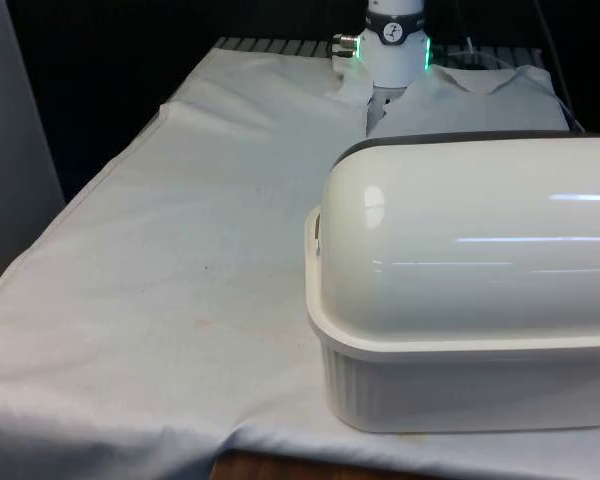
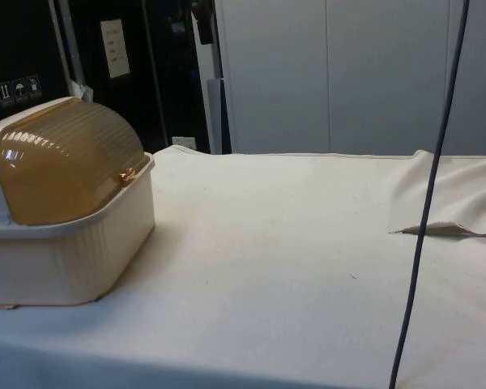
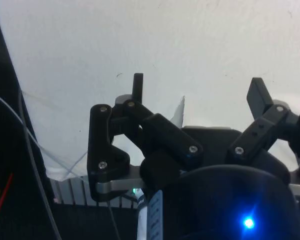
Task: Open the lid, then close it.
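On the left of the side view sits the bread box point(image 2: 65, 243), right at the edge of the table. Its bottom part is cream with little ribs down the sides. On top is a round see-through brown lid point(image 2: 69, 162), and it is down, shut over the box. A small shiny copper knob point(image 2: 126, 176) sticks out at the front edge of the lid, just above the rim of the box. To the right of the box the white cloth point(image 2: 292, 243) lies flat and bare, with a fold near the far right side. A dark cable point(image 2: 425, 211) hangs down in front there.

In the front view the same cloth point(image 1: 180, 260) covers the left part, and the bread box point(image 1: 460, 300) stands at the front view's right, close to the camera, with its smooth cream back turned this way. The robot's white base point(image 1: 393, 45) is far behind it, at the other end of the table.

In the wrist view the gripper point(image 3: 199, 95) is above the bare cloth, with its two black fingers point(image 3: 138, 86) spread wide apart and nothing between them.
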